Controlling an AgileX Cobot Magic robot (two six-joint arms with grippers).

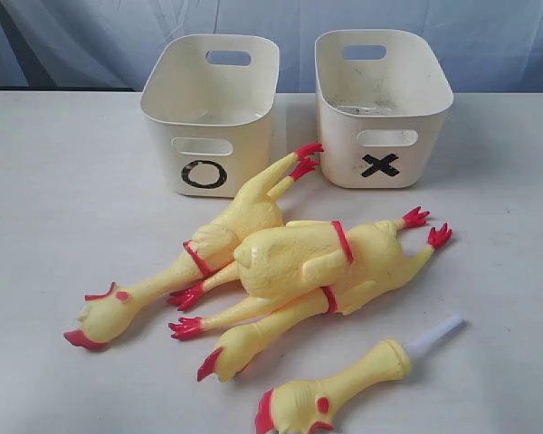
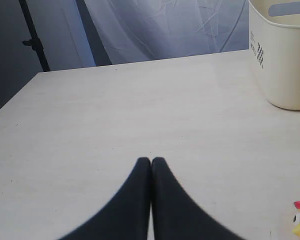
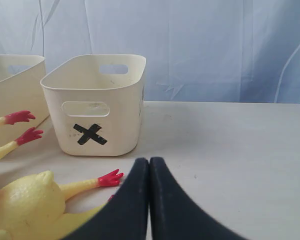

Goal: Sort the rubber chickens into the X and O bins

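Nearest me, the short chicken (image 1: pixel 339 389) lies at 6 o'clock on the table (image 1: pixel 54 226), its white tube pointing toward 2. Just beyond it, three long chickens (image 1: pixel 290 262) lie piled across each other at centre. The O bin (image 1: pixel 208 113) stands at 11 and the X bin (image 1: pixel 380 104) at 1. My left gripper (image 2: pixel 151 162) and right gripper (image 3: pixel 149 161) each have their fingers pressed together.

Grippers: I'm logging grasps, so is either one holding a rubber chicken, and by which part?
Nothing is held. The left black gripper and right black gripper are both shut on empty air; the yellow rubber chickens lie on the white table.
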